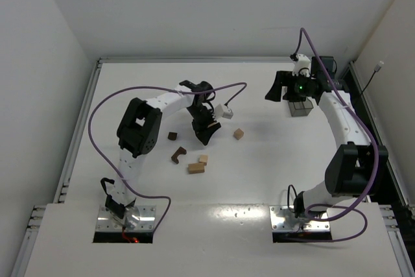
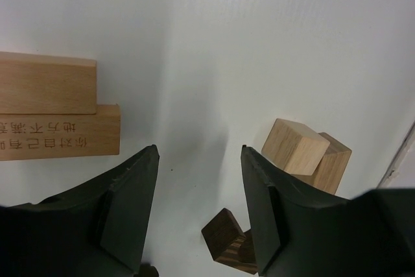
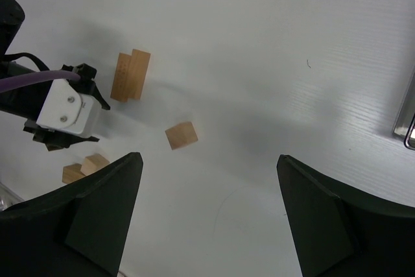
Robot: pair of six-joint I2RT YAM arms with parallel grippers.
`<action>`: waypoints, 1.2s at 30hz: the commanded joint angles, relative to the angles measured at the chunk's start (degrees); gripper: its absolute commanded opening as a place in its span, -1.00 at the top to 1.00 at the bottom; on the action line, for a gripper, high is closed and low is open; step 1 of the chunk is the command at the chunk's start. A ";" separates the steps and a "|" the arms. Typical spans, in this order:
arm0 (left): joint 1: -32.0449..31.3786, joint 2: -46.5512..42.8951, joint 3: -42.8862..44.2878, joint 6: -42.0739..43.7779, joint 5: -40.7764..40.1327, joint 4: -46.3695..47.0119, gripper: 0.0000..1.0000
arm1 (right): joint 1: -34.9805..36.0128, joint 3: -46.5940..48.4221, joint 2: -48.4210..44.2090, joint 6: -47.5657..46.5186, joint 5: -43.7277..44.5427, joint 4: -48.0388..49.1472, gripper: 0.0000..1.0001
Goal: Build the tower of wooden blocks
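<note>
Wooden blocks lie loose mid-table: a dark cube, a dark notched piece, a tan cube, a tan bar and a lone tan cube. My left gripper hangs open and empty just above them. In the left wrist view its gripper frames bare table, with two tan bars to the left, a tan cube to the right and a dark block low between the jaws. My right gripper is open and empty, far from the blocks; its wrist view shows the lone tan cube.
A dark translucent bin stands at the back right, beside my right gripper. The left arm's purple cable loops over the table behind the blocks. The table's raised rim runs along the left side.
</note>
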 commanded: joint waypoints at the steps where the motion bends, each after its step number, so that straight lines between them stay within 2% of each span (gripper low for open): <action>1: 0.57 0.89 2.27 1.66 2.17 -0.84 -0.01 | -0.19 0.86 -0.36 -0.06 -0.34 2.16 -0.65; 36: 1.09 3.62 5.69 0.61 -0.03 -0.84 -0.14 | -0.19 1.92 1.22 -0.59 -0.34 1.64 -0.67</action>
